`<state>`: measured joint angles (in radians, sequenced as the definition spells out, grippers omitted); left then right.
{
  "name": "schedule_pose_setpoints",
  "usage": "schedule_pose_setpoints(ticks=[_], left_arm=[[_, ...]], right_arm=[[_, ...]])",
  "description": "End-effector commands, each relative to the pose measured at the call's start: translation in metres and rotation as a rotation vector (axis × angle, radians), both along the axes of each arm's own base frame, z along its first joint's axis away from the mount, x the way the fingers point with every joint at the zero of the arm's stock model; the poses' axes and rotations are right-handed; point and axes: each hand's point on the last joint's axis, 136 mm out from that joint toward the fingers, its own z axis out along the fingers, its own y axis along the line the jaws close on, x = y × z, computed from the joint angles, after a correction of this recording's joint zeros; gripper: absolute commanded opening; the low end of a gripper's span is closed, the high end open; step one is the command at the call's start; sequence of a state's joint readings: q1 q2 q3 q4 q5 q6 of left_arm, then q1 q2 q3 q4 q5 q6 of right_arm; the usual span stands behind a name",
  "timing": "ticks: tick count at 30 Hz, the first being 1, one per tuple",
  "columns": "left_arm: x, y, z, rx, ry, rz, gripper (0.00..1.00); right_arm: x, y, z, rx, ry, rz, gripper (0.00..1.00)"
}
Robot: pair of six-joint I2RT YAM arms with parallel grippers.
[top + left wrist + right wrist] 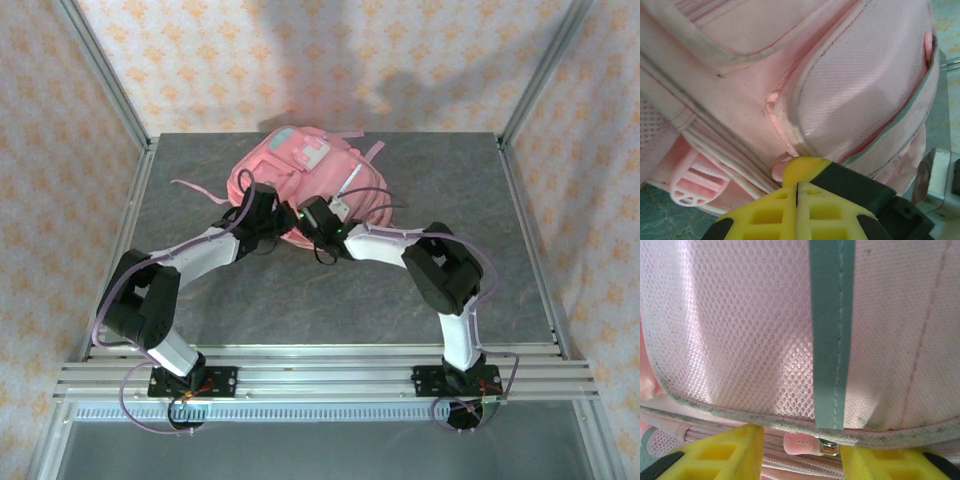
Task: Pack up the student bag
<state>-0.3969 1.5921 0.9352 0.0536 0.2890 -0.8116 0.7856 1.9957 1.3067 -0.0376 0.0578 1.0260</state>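
Observation:
The student bag (300, 165) is a large pink backpack lying at the back middle of the table, with a light blue and white patch (313, 153) on top. My left gripper (262, 207) presses against its near left side. In the left wrist view the gripper (797, 175) has its yellow fingers (765, 210) shut flat together, and a small pink tab (777, 173) shows just beside the tip. My right gripper (326, 218) is at the bag's near edge. In its own view the gripper (801, 452) is open, with a pink zip pull (801, 444) and its metal slider (829, 446) between the fingers.
Pink straps (195, 188) trail from the bag to the left and at the back right (375, 150). A pink plastic buckle (690, 187) hangs by the bag's lower edge. A teal strip (832, 335) runs down the mesh pocket. Metal frame posts (140, 140) stand at the table's corners.

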Motion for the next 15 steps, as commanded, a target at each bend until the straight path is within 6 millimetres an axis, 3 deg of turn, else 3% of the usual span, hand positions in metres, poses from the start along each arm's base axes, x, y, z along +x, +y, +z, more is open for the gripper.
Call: schedule_pose_setpoints(ticks=[1,3,5,7,9,12,15], left_arm=[[-0.004,0.006,0.007,-0.005,-0.004,0.007,0.00],[-0.003,0.008,0.008,-0.003,-0.006,0.011,0.00],[-0.003,0.010,0.007,0.002,-0.005,0.016,0.00],[-0.003,0.012,0.005,0.007,-0.003,0.020,0.04],[-0.003,0.013,0.005,0.015,-0.005,0.027,0.15],[-0.002,0.017,0.005,0.024,-0.011,0.042,0.32],[-0.002,0.017,0.005,0.023,-0.016,0.045,0.43]], right_arm=[[0.023,-0.010,-0.001,-0.046,-0.012,-0.075,0.30],[0.022,-0.013,-0.015,-0.077,0.023,-0.075,0.10],[0.019,-0.015,-0.025,-0.101,0.052,-0.068,0.01],[0.016,-0.018,-0.028,-0.116,0.062,-0.062,0.00],[0.013,-0.020,-0.025,-0.126,0.060,-0.051,0.00],[0.007,-0.020,-0.011,-0.120,0.038,0.000,0.00],[-0.004,-0.016,0.003,-0.122,0.035,0.106,0.00]])
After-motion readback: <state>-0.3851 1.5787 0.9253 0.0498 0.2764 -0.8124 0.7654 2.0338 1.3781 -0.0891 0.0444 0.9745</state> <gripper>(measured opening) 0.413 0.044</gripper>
